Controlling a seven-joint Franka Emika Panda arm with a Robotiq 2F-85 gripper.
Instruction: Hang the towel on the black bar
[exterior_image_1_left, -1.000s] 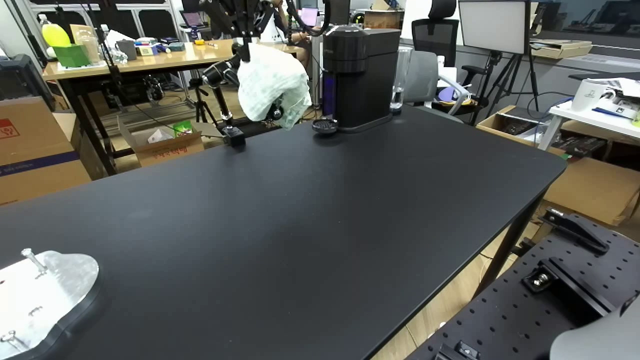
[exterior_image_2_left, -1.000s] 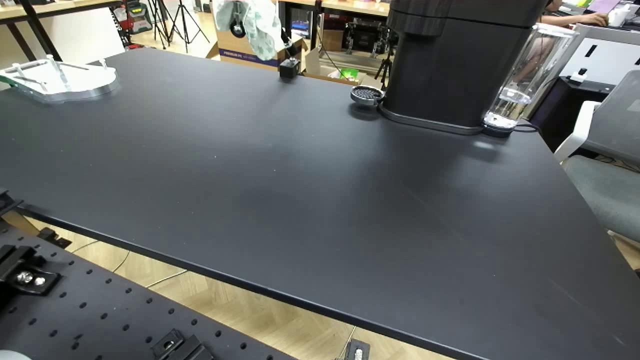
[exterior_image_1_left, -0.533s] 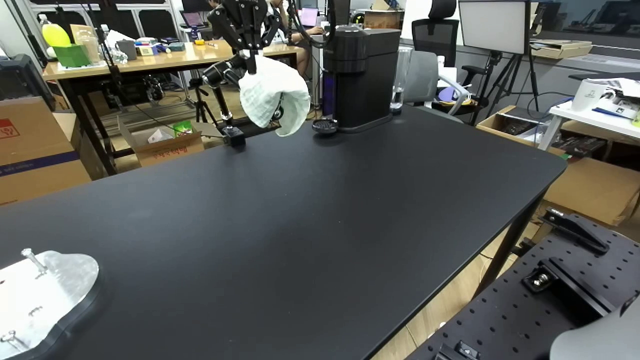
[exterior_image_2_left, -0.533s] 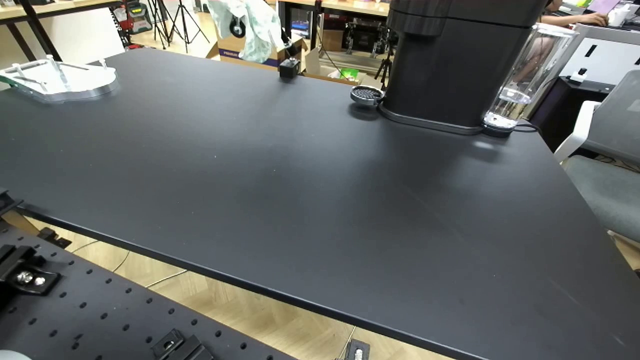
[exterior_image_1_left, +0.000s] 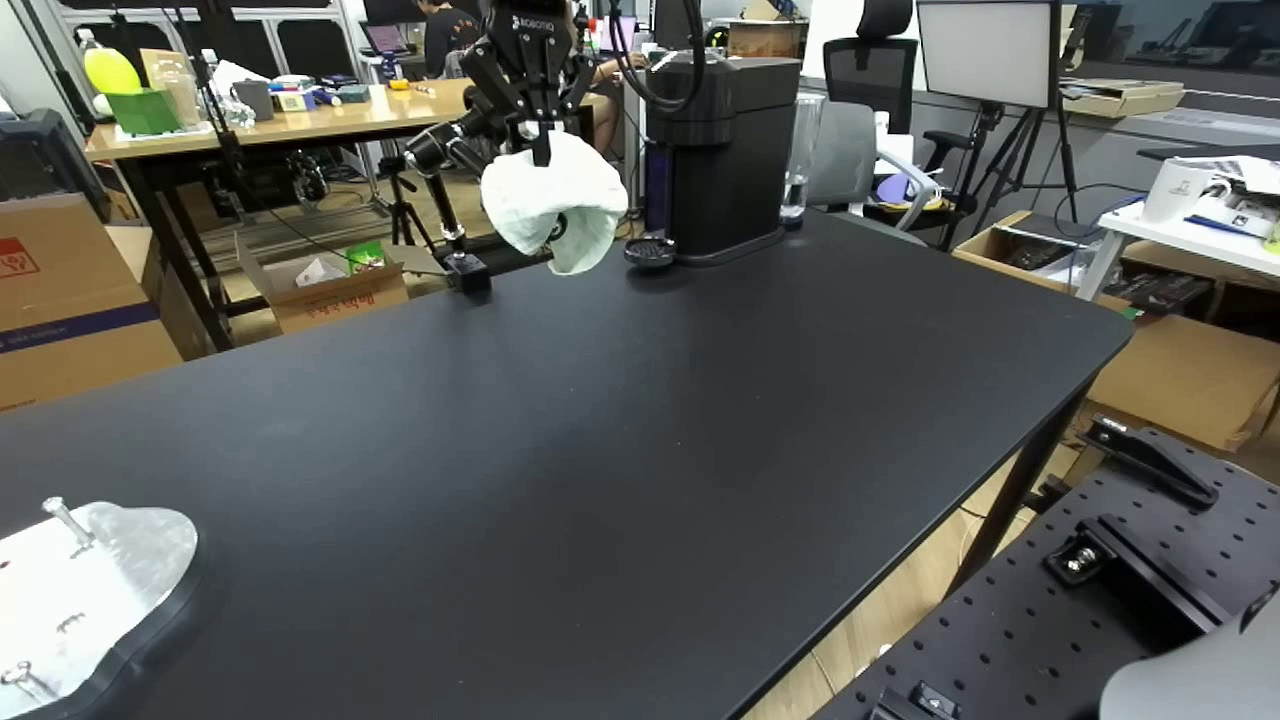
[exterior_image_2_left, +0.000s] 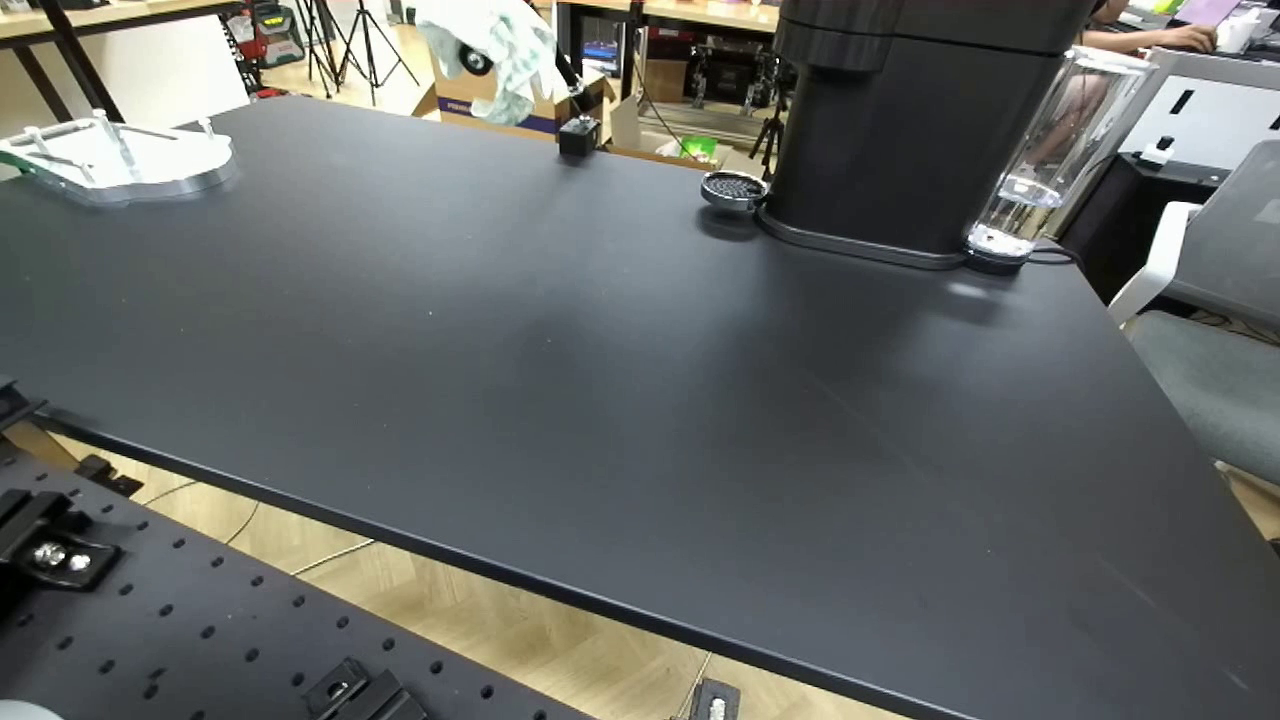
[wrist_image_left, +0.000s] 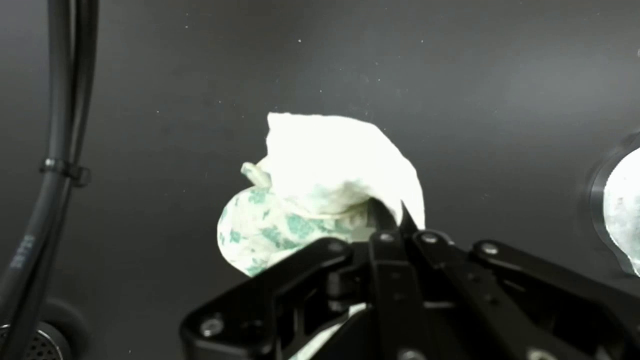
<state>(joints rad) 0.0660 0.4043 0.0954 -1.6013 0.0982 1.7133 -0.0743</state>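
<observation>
The white towel (exterior_image_1_left: 590, 185) with green leaf print is bunched over the black bar near the table's far edge. It also shows in an exterior view (exterior_image_2_left: 510, 45) and in the wrist view (wrist_image_left: 340, 155). Only the bar's round end (exterior_image_2_left: 475, 60) shows, with cloth on both sides of it; the rest of the bar's top is hidden under the towel. The bar's jointed stand (exterior_image_1_left: 440, 200) rises from a clamp (exterior_image_2_left: 578, 137) on the table edge. My gripper (exterior_image_1_left: 541, 150) points down at the towel's top; in the wrist view its fingers (wrist_image_left: 392, 215) are close together on a fold of cloth.
A black coffee machine (exterior_image_1_left: 715, 150) with a round drip tray (exterior_image_1_left: 650, 252) and a clear water tank (exterior_image_2_left: 1050, 150) stands right beside the towel. A pale board with bolts (exterior_image_1_left: 110, 580) lies on the black table (exterior_image_1_left: 600, 450). My cable (exterior_image_1_left: 690, 80) loops near the machine.
In an exterior view my gripper has moved right and down, pressing into the towel's top. The towel's hanging end has swung slightly and its folds have shifted; it stays over the bar.
</observation>
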